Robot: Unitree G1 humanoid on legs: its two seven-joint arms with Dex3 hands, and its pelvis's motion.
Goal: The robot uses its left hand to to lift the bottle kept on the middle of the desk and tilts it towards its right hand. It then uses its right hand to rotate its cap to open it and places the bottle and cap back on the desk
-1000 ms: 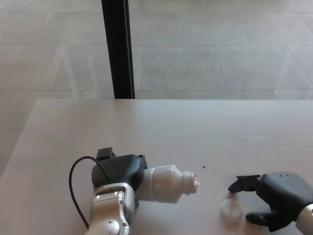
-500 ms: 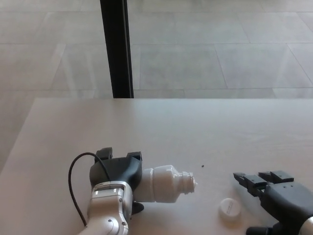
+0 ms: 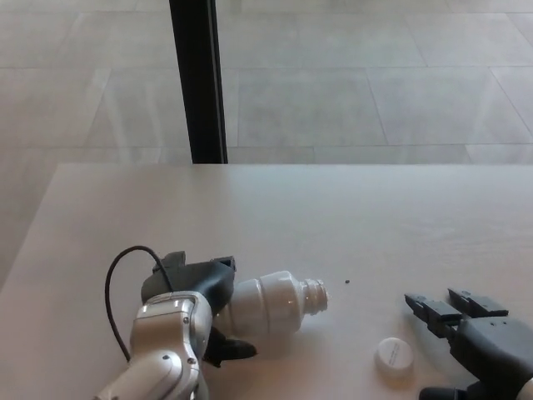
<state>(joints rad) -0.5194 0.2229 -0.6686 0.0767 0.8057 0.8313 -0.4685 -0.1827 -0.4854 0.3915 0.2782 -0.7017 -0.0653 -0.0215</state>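
A white plastic bottle (image 3: pixel 271 300) lies tilted low over the desk (image 3: pixel 275 208), its uncapped neck pointing right. My left hand (image 3: pixel 196 304) is opening around the bottle's base, with fingers above it and the thumb below. The white cap (image 3: pixel 393 356) lies flat on the desk to the right of the neck, touching nothing. My right hand (image 3: pixel 479 343) sits at the bottom right corner, just right of the cap and apart from it, open with its fingers spread.
A black cable (image 3: pixel 117 283) loops from my left wrist. A tiny dark speck (image 3: pixel 347 282) lies on the desk near the bottle's neck. A black vertical post (image 3: pixel 196 79) stands behind the desk's far edge, with tiled floor beyond.
My right hand has drawn back to the right from the cap and spread its fingers. My left hand and the bottle have shifted a little to the left, the neck now tipped slightly upward.
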